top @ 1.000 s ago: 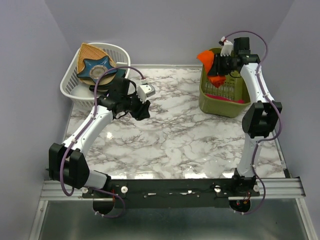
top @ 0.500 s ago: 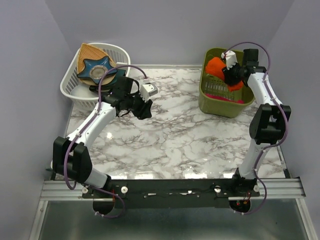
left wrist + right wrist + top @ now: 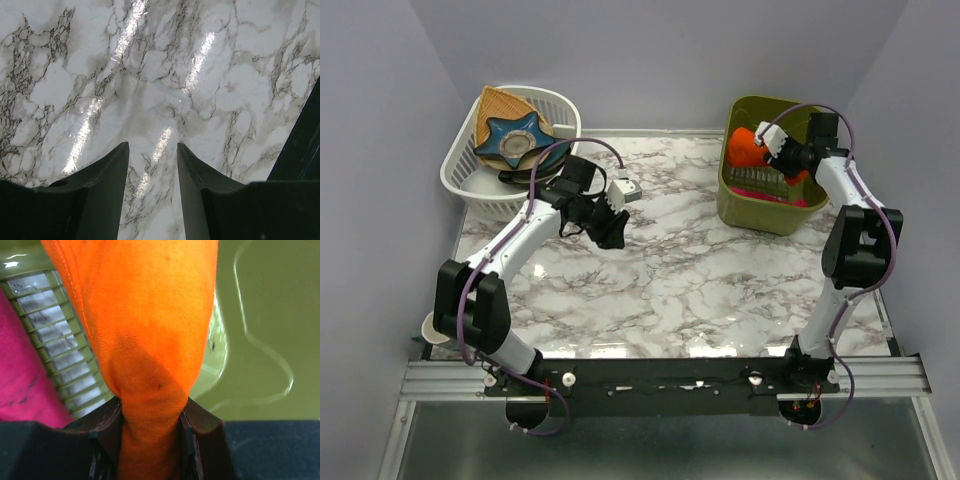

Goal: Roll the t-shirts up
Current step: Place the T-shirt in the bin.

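My right pincer [image 3: 150, 412] stays clamped on the orange t-shirt [image 3: 150, 315] but has dropped from above the green bin [image 3: 760, 215] into it, so nothing yet lies on the tabletop [image 3: 200, 75], where my left pincer [image 3: 151, 165] hovers narrowly open, empty.

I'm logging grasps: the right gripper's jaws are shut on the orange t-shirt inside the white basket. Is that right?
Not the white basket. The right gripper has its jaws shut on the orange t-shirt inside the olive-green bin, as the top external view shows.
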Motion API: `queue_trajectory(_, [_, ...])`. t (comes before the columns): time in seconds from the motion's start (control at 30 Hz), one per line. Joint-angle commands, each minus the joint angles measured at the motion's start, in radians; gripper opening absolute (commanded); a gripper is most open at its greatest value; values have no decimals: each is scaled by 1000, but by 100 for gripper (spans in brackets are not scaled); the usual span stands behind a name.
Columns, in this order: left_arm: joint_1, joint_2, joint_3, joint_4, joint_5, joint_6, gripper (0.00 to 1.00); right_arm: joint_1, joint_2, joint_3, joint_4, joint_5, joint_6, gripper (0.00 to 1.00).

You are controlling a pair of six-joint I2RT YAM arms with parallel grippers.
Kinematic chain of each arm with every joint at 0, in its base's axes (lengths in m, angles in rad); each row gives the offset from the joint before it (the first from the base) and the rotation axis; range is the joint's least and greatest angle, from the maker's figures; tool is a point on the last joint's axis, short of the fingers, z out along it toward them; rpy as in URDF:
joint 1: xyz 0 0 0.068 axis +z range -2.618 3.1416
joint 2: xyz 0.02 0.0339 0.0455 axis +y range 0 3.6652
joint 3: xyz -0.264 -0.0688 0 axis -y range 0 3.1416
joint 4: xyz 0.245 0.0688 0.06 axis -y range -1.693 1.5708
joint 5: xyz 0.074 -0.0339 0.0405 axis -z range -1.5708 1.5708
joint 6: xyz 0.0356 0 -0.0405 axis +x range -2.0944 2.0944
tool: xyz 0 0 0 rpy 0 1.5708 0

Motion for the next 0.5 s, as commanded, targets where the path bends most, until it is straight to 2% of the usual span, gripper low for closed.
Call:
queue_trajectory(0.0, [-26, 35, 64, -94, 32, 69, 51, 0, 61, 78, 18, -128, -234, 0])
queue_trajectory(0.17, [-28, 79, 113, -110, 7, 65, 51, 0, 134, 105, -62, -173, -446, 0])
queue_trajectory(0.47, [-43, 110, 122, -84, -31, 43, 51, 2, 167, 86, -212, -165, -641, 0])
